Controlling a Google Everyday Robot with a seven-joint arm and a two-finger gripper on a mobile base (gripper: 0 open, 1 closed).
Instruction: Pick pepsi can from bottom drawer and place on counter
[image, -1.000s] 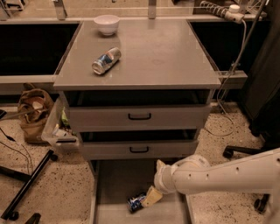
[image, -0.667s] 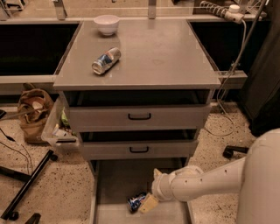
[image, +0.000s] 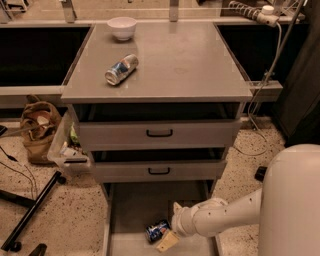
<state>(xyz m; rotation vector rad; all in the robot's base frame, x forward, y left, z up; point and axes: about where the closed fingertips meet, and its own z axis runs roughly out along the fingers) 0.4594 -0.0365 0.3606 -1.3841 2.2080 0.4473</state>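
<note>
The pepsi can (image: 157, 231) lies on its side on the floor of the open bottom drawer (image: 135, 205), near the drawer's front. My gripper (image: 167, 241) is low inside the drawer, right beside the can on its right and touching or nearly touching it. My white arm reaches in from the lower right. The counter (image: 185, 60) is the broad grey top of the cabinet above.
A paler silver-white can (image: 121, 69) lies on its side on the counter's left part, and a white bowl (image: 122, 27) stands at its back left. Two closed-front drawers with black handles (image: 159, 133) sit above. A bag (image: 39, 125), a bin and a black stand leg are on the floor at left.
My arm has swung lower and further left into the bottom drawer, bringing the gripper closer to the can. The can has stayed in place.
</note>
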